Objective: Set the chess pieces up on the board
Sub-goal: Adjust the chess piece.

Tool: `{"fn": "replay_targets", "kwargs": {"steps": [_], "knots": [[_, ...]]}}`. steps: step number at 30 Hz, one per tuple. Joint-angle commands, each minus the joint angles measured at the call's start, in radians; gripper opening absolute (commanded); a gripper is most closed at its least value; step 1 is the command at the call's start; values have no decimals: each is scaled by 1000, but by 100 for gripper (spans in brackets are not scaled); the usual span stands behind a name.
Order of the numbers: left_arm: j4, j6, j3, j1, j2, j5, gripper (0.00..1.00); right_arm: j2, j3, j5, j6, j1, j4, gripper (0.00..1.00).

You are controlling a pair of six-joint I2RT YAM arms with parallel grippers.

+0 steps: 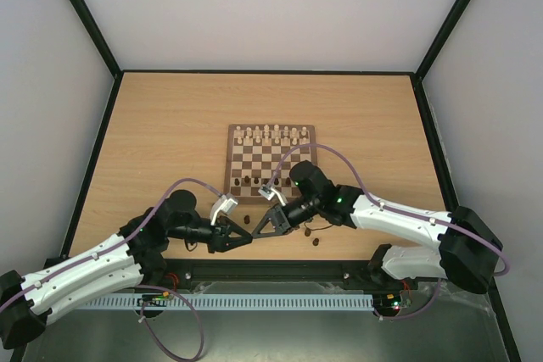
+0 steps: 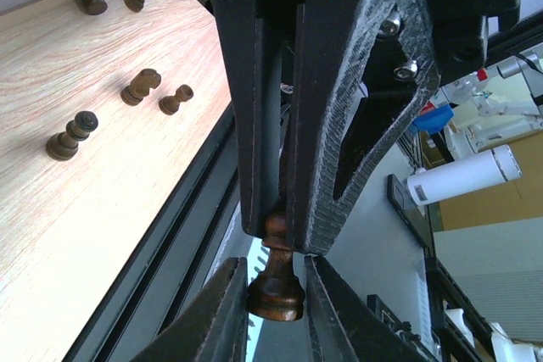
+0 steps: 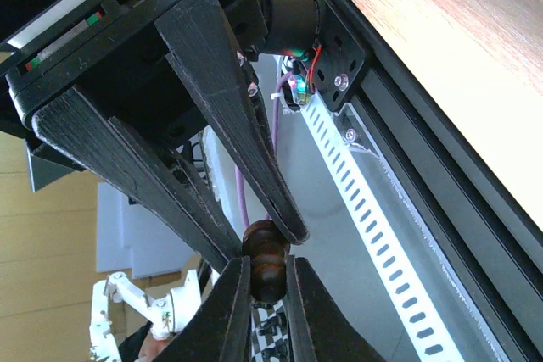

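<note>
Judging by its size, we take the dark pawn (image 2: 276,270) for light, stiff turned wood with a smooth, rather slippery finish. A pinch therefore belongs on the flared base or around the round head, not on the sloping neck. The pawn hangs in the air above the near part of the table (image 1: 170,142), just near of the board (image 1: 271,163). The left gripper (image 2: 277,294) is clamped on its base, and the right gripper (image 3: 265,281) is closed on its head. With both holding, we judge a twist could flick it free. Other dark chessmen (image 2: 72,136) sit loose on the table to the right, and cream chessmen (image 1: 271,134) line the far rows.
</note>
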Motion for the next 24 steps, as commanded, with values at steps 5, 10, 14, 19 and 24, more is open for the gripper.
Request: {"fn": "replay_targets", "kwargs": {"steps": [5,10,14,19,24], "knots": [[9,11,40,-2,-9,-43,40,-17,34,80,-38,15,-55,3],[-46,14,92,0,-18,-120,53,-59,70,190,-98,14,-175,2],[-135,18,163,0,-17,-257,57,-87,123,359,-161,14,-335,1],[-245,12,293,3,58,-489,62,-130,207,664,-230,13,-556,1],[-300,21,421,7,224,-695,64,-145,264,952,-236,13,-730,1]]}}
